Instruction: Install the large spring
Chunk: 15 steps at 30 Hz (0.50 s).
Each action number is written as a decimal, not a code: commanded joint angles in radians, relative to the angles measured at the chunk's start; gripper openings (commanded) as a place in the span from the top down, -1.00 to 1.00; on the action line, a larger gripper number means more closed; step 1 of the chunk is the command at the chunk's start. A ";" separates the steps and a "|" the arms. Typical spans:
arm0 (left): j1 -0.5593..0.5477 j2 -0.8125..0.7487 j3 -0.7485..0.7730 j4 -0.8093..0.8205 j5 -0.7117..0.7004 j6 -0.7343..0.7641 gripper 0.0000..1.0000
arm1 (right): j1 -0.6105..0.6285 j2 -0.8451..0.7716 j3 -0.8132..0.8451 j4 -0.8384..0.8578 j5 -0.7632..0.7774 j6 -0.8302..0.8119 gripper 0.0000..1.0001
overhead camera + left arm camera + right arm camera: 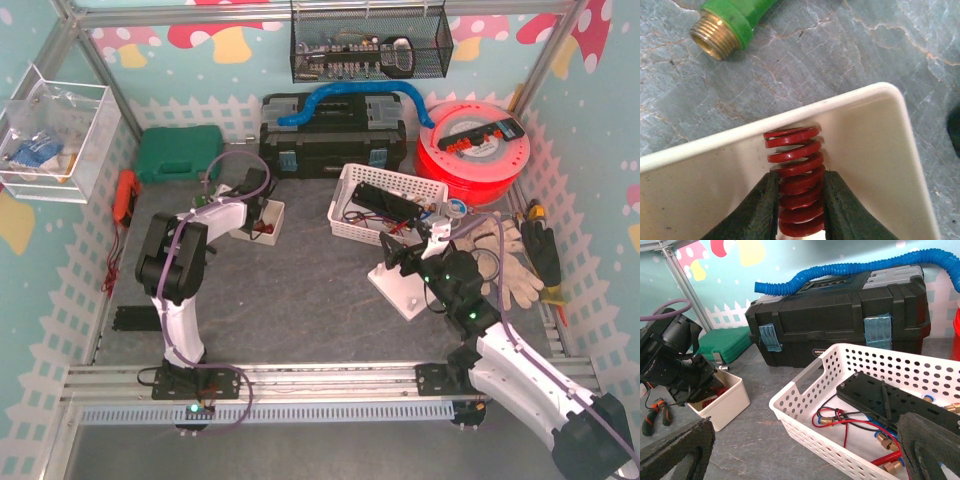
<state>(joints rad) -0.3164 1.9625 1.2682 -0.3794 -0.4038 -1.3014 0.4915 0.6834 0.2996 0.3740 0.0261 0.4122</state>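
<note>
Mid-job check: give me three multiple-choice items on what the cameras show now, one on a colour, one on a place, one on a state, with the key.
1. The corrugated hose lying on the black toolbox is: A red; B blue; C green.
2. The red spring is: A in the cream bin; B on the toolbox; C hanging from the hose.
3. The left fingers are: A spread wide, clear of the spring; B shut on the hose; C part open around the spring.
Key: 1 B, the right wrist view shows it blue; 2 A, the bin's walls surround it in the left wrist view; 3 C, the fingers stand on either side of its coils.
</note>
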 commanded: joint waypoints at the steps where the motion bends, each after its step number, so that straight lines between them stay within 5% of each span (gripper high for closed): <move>1: 0.005 0.040 -0.053 0.007 0.032 -0.049 0.51 | -0.002 -0.013 -0.013 0.007 0.017 -0.001 -0.97; 15: 0.011 -0.028 0.022 -0.002 0.077 -0.029 0.19 | -0.001 -0.004 -0.013 0.011 0.027 -0.003 -0.97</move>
<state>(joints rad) -0.3080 1.9530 1.2671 -0.3729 -0.3622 -1.3205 0.4915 0.6811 0.2955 0.3740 0.0372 0.4122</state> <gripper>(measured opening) 0.403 0.987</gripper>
